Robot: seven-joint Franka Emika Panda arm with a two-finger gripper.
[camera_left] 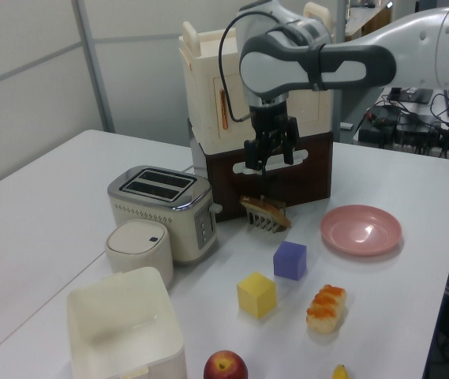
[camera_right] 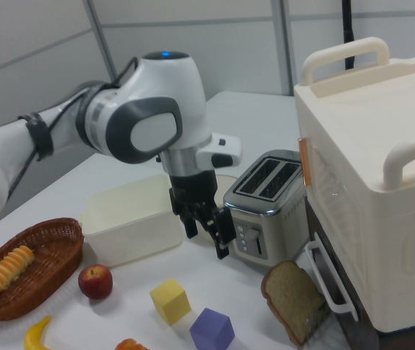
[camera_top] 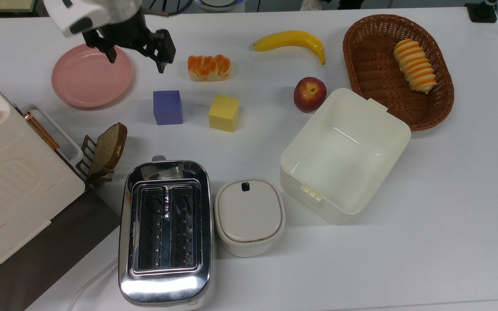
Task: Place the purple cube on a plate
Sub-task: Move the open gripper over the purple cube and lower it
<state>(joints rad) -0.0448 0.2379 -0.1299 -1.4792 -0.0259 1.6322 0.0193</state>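
A toaster stands by a lidded pot; beyond it lie a yellow cube, apple, banana and basket.

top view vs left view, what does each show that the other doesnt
Top view alone: the wicker basket holding a striped roll, and the whole banana. Left view alone: the white arm reaching back to a cluttered desk. Both: the open gripper up in the air, purple cube, pink plate, yellow cube, toaster.
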